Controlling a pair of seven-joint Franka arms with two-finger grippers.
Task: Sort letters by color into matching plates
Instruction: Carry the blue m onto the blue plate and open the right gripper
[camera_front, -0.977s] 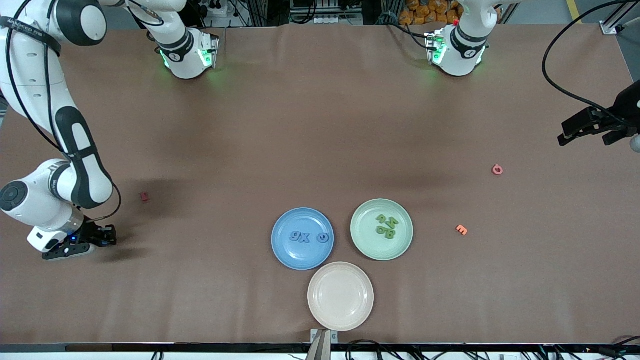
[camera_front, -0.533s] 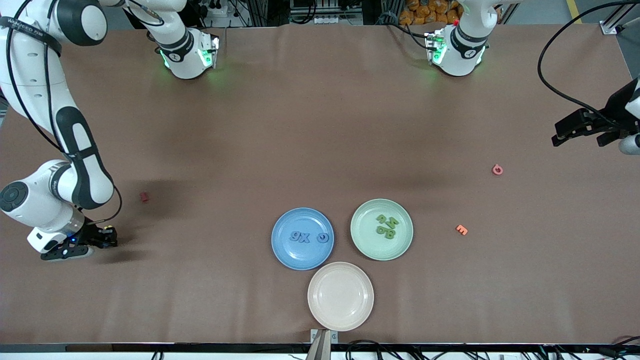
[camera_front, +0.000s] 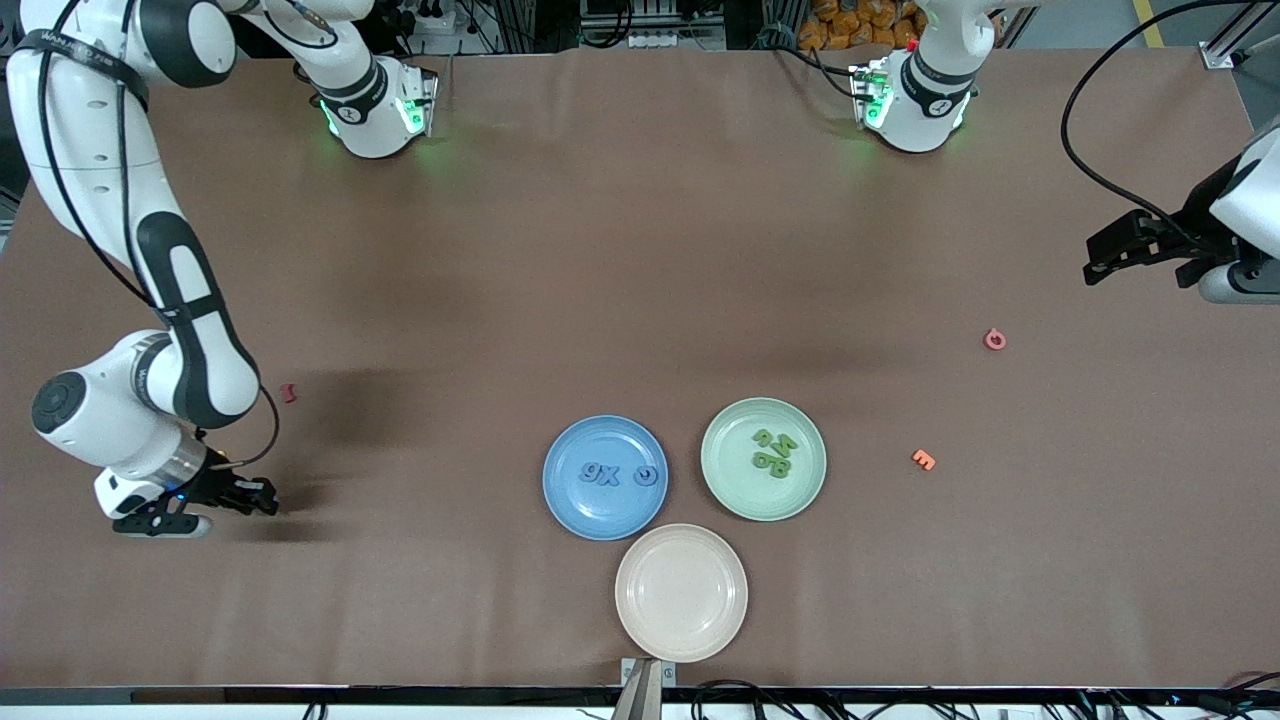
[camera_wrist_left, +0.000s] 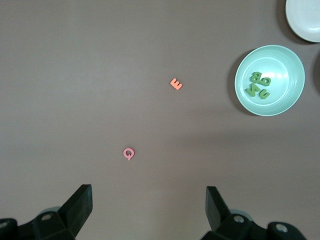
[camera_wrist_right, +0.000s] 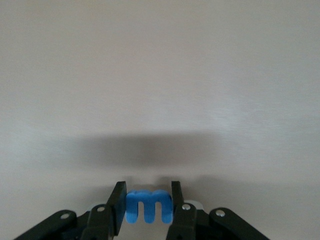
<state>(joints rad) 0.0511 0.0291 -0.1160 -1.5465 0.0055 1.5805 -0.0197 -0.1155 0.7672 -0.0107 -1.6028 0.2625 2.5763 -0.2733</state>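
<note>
Clamping a blue letter (camera_wrist_right: 148, 206), right gripper (camera_front: 262, 497) over bare table toward the right arm's end; blue plate (camera_front: 605, 478) well toward centre. Left gripper (camera_wrist_left: 149, 205) waiting, spread wide, empty.

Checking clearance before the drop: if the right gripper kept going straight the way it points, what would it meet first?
Probably only the bare table. The right gripper, shut on a blue letter, shows nothing else ahead in its wrist view.
</note>
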